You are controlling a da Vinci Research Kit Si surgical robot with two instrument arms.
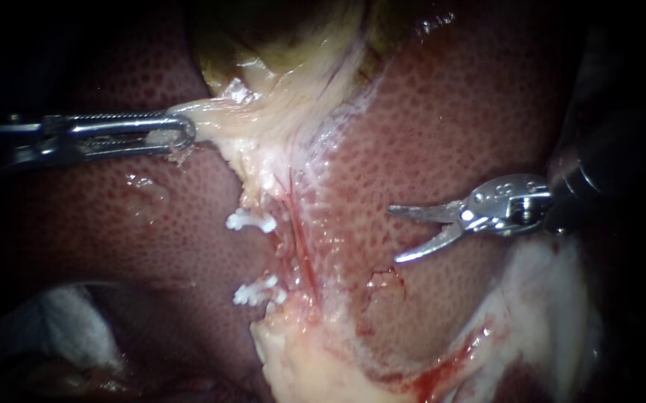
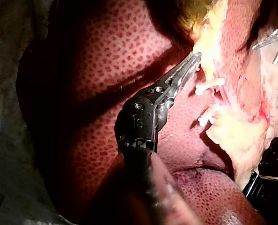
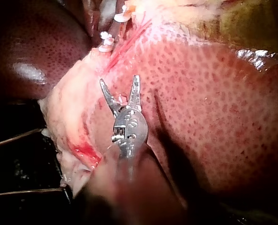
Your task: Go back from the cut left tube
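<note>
While the left tool (image 1: 184, 134) grips the gallbladder (image 1: 278, 97), the right tool (image 1: 396, 235) gapes, apart from the cut tube (image 1: 272, 292).

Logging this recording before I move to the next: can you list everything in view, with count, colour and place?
liver: one, dark red, speckled, fills most of the endoscope view
gallbladder: one, yellow-green, at the top
pale tissue: one band, cream-white, running down from the gallbladder across the liver
clips: two groups, white, one below the other on the band's left edge
cloth: one patch, white, lower left, half in shadow
blood: one smear, red, lower right
left instrument: one, silver, from the left, end effector shut on the pale tissue
right instrument: one, silver, from the right, end effector open over the liver, apart from the clips
</note>
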